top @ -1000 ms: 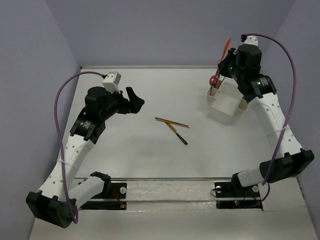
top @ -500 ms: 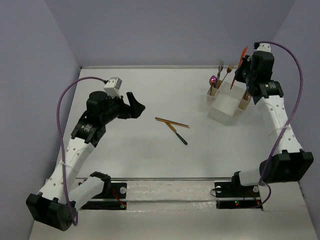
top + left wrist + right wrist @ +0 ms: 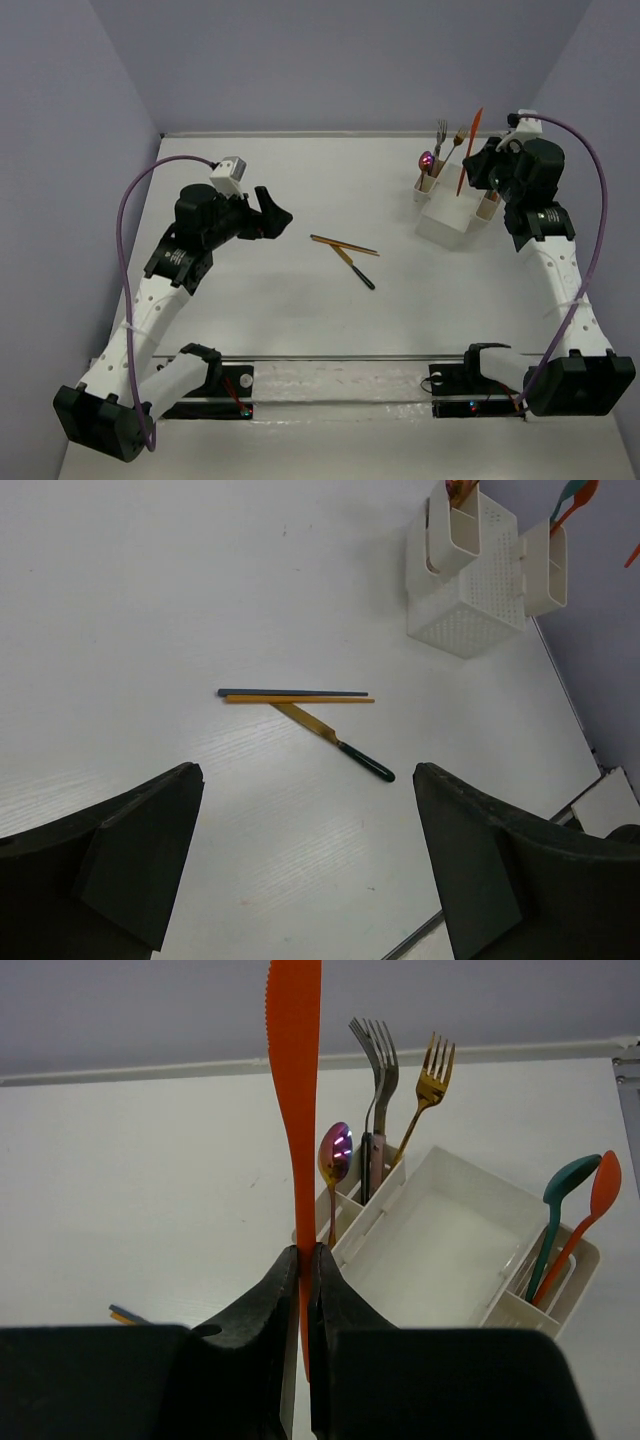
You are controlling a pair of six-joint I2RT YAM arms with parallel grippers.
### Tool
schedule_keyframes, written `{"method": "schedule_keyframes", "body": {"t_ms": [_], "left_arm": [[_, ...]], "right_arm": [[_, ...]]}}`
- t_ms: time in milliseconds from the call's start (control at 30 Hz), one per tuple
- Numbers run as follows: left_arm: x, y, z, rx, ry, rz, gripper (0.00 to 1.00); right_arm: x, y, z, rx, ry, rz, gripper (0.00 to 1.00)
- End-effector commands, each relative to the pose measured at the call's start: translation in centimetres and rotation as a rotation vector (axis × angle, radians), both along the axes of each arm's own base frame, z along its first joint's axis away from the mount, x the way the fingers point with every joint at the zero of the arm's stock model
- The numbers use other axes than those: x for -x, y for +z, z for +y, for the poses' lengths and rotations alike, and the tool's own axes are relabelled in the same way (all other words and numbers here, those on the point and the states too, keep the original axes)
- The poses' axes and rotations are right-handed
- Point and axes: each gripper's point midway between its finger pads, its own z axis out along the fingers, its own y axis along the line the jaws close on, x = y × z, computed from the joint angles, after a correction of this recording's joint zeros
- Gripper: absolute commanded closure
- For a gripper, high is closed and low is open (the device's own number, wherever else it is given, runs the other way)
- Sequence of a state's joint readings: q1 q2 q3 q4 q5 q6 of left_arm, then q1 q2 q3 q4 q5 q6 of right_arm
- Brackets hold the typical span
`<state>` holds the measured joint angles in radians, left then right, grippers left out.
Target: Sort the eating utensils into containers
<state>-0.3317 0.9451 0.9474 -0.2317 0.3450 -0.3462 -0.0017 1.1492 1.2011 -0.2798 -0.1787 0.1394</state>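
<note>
My right gripper (image 3: 481, 168) (image 3: 303, 1252) is shut on an orange-red knife (image 3: 469, 148) (image 3: 295, 1060) and holds it upright, blade up, above the white bin (image 3: 447, 216) (image 3: 440, 1250). The tan cup at the bin's far end (image 3: 428, 186) holds a purple spoon (image 3: 334, 1155), two grey forks (image 3: 376, 1050) and a gold fork (image 3: 432, 1072). The near cup (image 3: 520, 1310) holds a teal spoon (image 3: 566, 1182) and an orange spoon (image 3: 603, 1182). A gold stick (image 3: 300, 699), a dark blue stick (image 3: 292, 692) and a black-handled gold knife (image 3: 335, 742) lie mid-table. My left gripper (image 3: 273, 207) (image 3: 305, 770) is open and empty above the table, left of them.
The bin stands at the back right near the right wall. A metal rail (image 3: 340, 358) runs along the near edge by the arm bases. A purple cable (image 3: 125, 230) loops beside the left arm.
My right gripper has swung to the right and come lower with the orange-red knife, which now stands more upright; the forks in the far cup are uncovered. The left arm has barely moved.
</note>
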Motion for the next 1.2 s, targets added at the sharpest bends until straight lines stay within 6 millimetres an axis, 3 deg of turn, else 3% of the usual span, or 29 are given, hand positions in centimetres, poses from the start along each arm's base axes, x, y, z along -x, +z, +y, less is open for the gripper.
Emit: {"method": "schedule_keyframes", "body": {"t_ms": [0,233,467,600,700,767,833,933,967,1100,1167], "left_arm": [[0.1,0.9,-0.3,0.02,-0.027,-0.05,0.01],[0.4,0.7,-0.3,0.019,-0.03,-0.053,0.01],[0.4,1.0,-0.7,0.022,-0.044,-0.061,0.01],[0.3,0.8,-1.1,0.028,-0.052,-0.051,0.01],[0.2,0.7,-1.1,0.033,-0.05,-0.044,0.01],[0.1,0.4,-1.3,0.039,-0.052,-0.039,0.01],[0.0,0.2,-1.6,0.051,-0.058,-0.025,0.01],[-0.2,-0.1,-1.9,0.065,-0.067,-0.015,0.01],[-0.2,0.0,-1.9,0.071,-0.065,-0.016,0.01],[-0.5,0.0,-1.6,0.062,-0.042,-0.013,0.01],[-0.5,0.0,-1.6,0.057,-0.042,-0.014,0.01]], "right_arm": [[0.3,2.0,1.3,-0.021,0.088,-0.082,0.93],[0.6,1.3,0.8,-0.025,0.054,-0.051,0.93],[1.0,0.6,2.3,-0.051,0.137,-0.015,0.93],[2.0,-1.9,4.6,-0.081,0.231,0.085,0.93],[2.4,-3.9,4.3,-0.08,0.196,0.133,0.93],[3.0,-5.3,5.9,-0.102,0.245,0.183,0.93],[4.2,-7.5,9.9,-0.108,0.359,0.258,0.93],[6.0,-13.3,14.3,-0.041,0.425,0.462,0.93],[7.5,-14.5,17.0,-0.024,0.48,0.513,0.93],[9.0,-18.6,20.4,-0.03,0.504,0.637,0.93],[9.3,-19.3,21.7,-0.019,0.526,0.662,0.93]]}}
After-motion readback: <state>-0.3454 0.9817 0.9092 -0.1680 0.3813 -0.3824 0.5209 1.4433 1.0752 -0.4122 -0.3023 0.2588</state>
